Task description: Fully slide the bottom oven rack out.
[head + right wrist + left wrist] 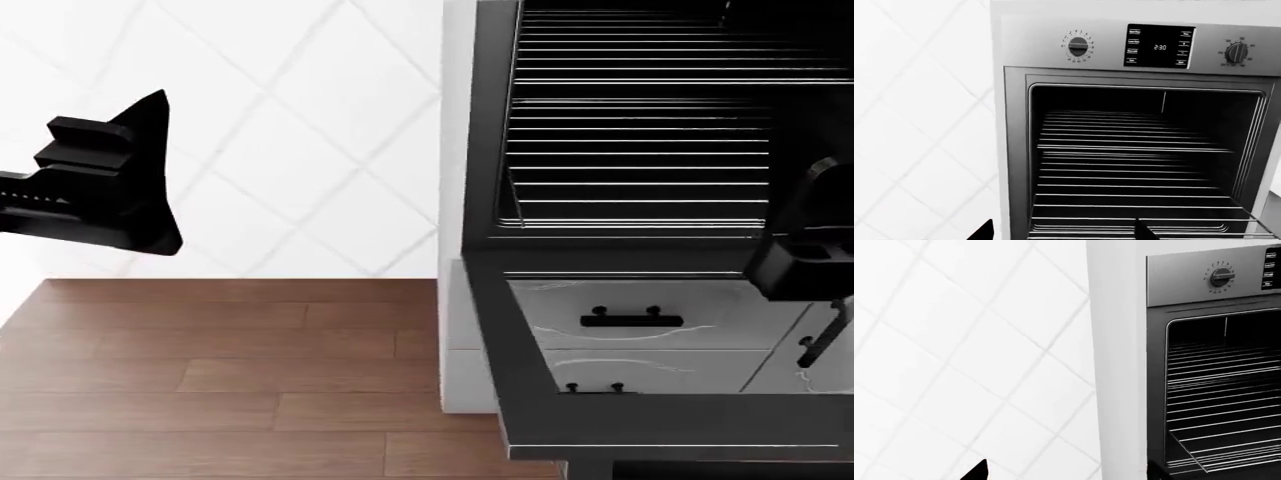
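Observation:
The oven (1014,150) stands open, and its glass door (641,425) is folded down flat. The bottom oven rack (1134,206) of silvery wires sits low in the cavity, its front rail near the oven mouth. It also shows in the left wrist view (1227,447) and the head view (641,205). My right gripper (1063,232) is open and empty, well back from the rack's front rail and not touching it. In the head view it (807,230) hangs over the door's right side. My left gripper (154,170) is open and empty, well left of the oven, by the tiled wall.
A matching upper rack (1121,135) sits above the bottom one. The control panel (1157,46) with knobs is on top. White drawers with black handles (630,320) show through the door glass. White cabinet side (1121,365), tiled wall (954,365) and wood floor (214,380) lie to the left.

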You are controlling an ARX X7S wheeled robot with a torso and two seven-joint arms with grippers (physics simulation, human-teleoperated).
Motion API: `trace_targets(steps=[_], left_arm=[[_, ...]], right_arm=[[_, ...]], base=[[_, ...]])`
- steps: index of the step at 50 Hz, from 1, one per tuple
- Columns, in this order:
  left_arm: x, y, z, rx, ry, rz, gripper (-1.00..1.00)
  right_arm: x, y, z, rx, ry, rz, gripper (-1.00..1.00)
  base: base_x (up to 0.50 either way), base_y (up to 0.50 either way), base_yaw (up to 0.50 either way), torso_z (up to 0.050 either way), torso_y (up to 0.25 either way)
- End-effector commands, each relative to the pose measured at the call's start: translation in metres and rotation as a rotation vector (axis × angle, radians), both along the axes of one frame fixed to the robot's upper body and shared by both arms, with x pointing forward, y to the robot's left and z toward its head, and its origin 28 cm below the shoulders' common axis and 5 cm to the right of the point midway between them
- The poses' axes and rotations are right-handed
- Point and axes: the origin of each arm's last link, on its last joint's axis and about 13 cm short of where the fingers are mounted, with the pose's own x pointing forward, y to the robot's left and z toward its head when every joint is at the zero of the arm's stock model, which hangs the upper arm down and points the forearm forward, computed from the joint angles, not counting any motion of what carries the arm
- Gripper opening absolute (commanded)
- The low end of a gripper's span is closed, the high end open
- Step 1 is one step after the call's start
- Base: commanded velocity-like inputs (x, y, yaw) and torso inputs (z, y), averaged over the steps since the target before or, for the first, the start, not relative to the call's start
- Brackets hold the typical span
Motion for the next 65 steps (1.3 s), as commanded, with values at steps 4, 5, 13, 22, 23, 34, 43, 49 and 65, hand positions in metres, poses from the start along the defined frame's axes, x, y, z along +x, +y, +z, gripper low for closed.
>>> trace_targets(steps=[4, 5, 13, 22, 23, 34, 43, 49, 65], left_arm=[[-0.0003, 0.0018, -0.0008, -0.017, 0.002, 0.008, 1.00], [-0.0001, 0.0017, -0.0010, -0.019, 0.004, 0.006, 1.00], [0.0012, -0.0004, -0.0008, -0.015, 0.001, 0.001, 1.00], [0.0006, -0.0005, -0.0020, -0.020, 0.003, 0.005, 1.00], [0.0007, -0.0004, -0.0018, -0.021, 0.003, 0.007, 1.00], [-0.0006, 0.0008, -0.0022, 0.002, 0.003, 0.022, 1.00], [-0.0012, 0.0029, -0.0043, -0.003, 0.009, 0.027, 1.00], [-0.0010, 0.0032, -0.0042, -0.008, 0.012, 0.027, 1.00], [-0.0013, -0.0001, 0.0005, 0.000, 0.005, 0.019, 1.00]], right_arm=[[0.0001, -0.0021, -0.0046, 0.041, 0.021, 0.005, 1.00], [0.0002, -0.0020, -0.0048, 0.041, 0.021, 0.007, 1.00], [0.0010, -0.0019, -0.0049, 0.038, 0.022, 0.008, 1.00], [-0.0001, -0.0027, -0.0037, 0.051, 0.019, 0.005, 1.00], [0.0001, -0.0027, -0.0040, 0.052, 0.019, 0.005, 1.00], [-0.0012, -0.0039, -0.0035, 0.052, 0.022, 0.004, 1.00], [-0.0006, -0.0032, -0.0048, 0.051, 0.027, 0.006, 1.00], [0.0000, -0.0038, -0.0068, 0.052, 0.034, 0.007, 1.00], [-0.0001, -0.0044, -0.0077, 0.054, 0.036, 0.012, 1.00]], base=[[0.00, -0.50, 0.00, 0.000, 0.000], [0.00, -0.50, 0.00, 0.000, 0.000], [0.00, -0.50, 0.00, 0.000, 0.000], [0.05, -0.49, 0.00, 0.000, 0.000], [0.15, -0.49, 0.00, 0.000, 0.000], [0.20, -0.49, 0.00, 0.000, 0.000], [0.26, -0.42, 0.00, 0.000, 0.000], [0.25, -0.40, 0.00, 0.000, 0.000], [0.18, -0.37, 0.00, 0.000, 0.000]])
